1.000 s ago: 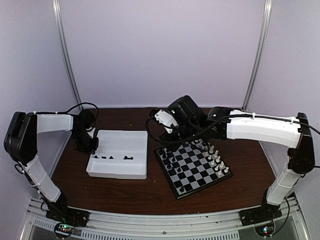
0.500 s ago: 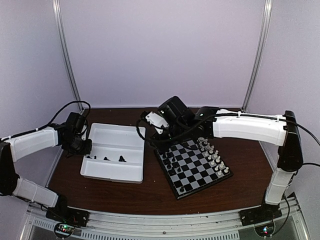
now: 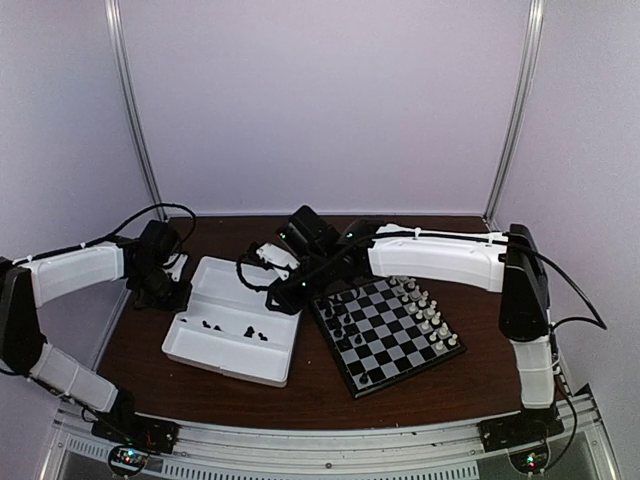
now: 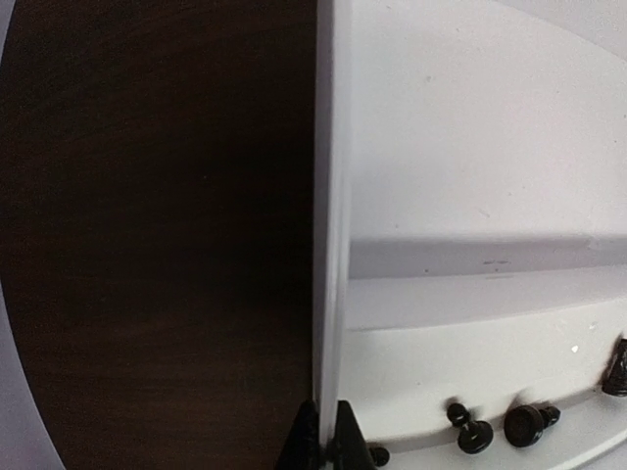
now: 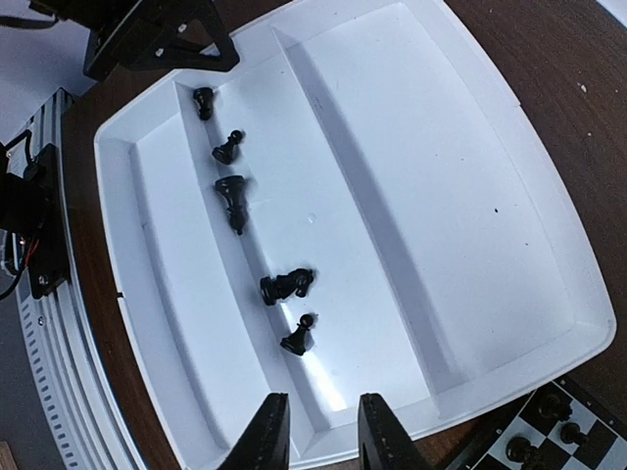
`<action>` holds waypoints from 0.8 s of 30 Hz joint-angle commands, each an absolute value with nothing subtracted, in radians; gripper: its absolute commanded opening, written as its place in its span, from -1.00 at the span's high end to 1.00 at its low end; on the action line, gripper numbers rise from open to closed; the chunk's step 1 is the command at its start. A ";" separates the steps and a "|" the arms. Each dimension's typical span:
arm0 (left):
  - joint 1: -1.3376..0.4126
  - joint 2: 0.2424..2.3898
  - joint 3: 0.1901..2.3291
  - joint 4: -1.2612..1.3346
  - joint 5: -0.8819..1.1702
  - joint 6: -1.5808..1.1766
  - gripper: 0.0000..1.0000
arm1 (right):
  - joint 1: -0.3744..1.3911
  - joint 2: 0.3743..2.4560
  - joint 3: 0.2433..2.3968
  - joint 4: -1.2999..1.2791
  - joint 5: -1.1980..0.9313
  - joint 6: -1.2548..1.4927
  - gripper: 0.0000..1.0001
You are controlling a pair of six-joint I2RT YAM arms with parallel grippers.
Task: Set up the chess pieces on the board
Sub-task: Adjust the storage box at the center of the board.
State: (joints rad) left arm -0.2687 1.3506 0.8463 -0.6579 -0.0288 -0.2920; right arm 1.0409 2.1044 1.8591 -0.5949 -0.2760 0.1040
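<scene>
Several tiny black chess pieces (image 5: 286,286) lie loose in a groove of the white tray (image 5: 441,196). In the top view they show as dark specks (image 3: 247,330). My right gripper (image 5: 323,441) hangs open just above the tray's near end, a pawn (image 5: 297,338) a short way ahead of its empty fingers. The left gripper (image 4: 323,446) is shut on the tray's thin left rim (image 4: 333,196), with a few pieces (image 4: 524,426) beside it. To the right of the tray lies the board (image 3: 385,325), with black pieces (image 3: 338,320) along its left side.
White pieces (image 3: 430,310) stand in rows on the board's right side. The tray (image 3: 225,365) sits askew on the brown table (image 3: 470,370), its right end close to the board's corner (image 5: 558,431). Walls close in behind and at both sides.
The right arm has swung left from the board to above the tray, and its jaws have narrowed. The left arm has stretched out and turned the tray, sliding the loose pieces.
</scene>
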 commanded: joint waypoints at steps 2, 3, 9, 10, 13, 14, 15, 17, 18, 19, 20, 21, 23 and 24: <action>-0.273 1.455 1.097 -0.875 0.018 -0.187 1.00 | 1.052 2.079 1.864 -0.620 -0.274 0.104 0.45; -0.272 1.470 1.112 -0.896 0.030 -0.141 1.00 | 1.051 2.063 1.847 -0.610 -0.271 0.103 0.45; -0.270 1.579 1.179 -0.988 0.056 0.053 1.00 | 1.048 1.972 1.748 -0.587 -0.258 0.091 0.45; -0.270 1.585 1.167 -0.966 0.080 0.088 1.00 | 1.047 1.956 1.728 -0.585 -0.254 0.089 0.45; -0.270 1.594 1.137 -0.912 0.086 0.182 1.00 | 1.045 1.901 1.685 -0.578 -0.240 0.085 0.46; -0.270 1.599 1.137 -0.901 0.065 0.204 1.00 | 1.043 1.881 1.668 -0.573 -0.234 0.084 0.46; -0.270 1.607 1.141 -0.895 0.056 0.229 1.00 | 1.043 1.861 1.651 -0.566 -0.228 0.083 0.45; -0.270 1.628 1.161 -0.902 0.100 0.308 1.00 | 1.039 1.822 1.619 -0.554 -0.216 0.085 0.45; -0.270 1.643 1.172 -0.917 0.132 0.376 1.00 | 1.038 1.806 1.605 -0.548 -0.212 0.087 0.44; -0.270 1.659 1.183 -0.934 0.162 0.433 1.00 | 1.036 1.792 1.593 -0.544 -0.210 0.087 0.44; -0.270 1.681 1.196 -0.950 0.172 0.479 1.00 | 1.036 1.779 1.583 -0.542 -0.207 0.088 0.44; -0.270 1.705 1.216 -0.968 0.169 0.517 1.00 | 1.035 1.764 1.574 -0.541 -0.205 0.089 0.44; -0.270 1.762 1.264 -0.999 0.148 0.561 1.00 | 1.035 1.752 1.559 -0.541 -0.201 0.090 0.44; -0.270 1.801 1.292 -1.011 0.144 0.579 1.00 | 1.035 1.744 1.552 -0.539 -0.200 0.091 0.44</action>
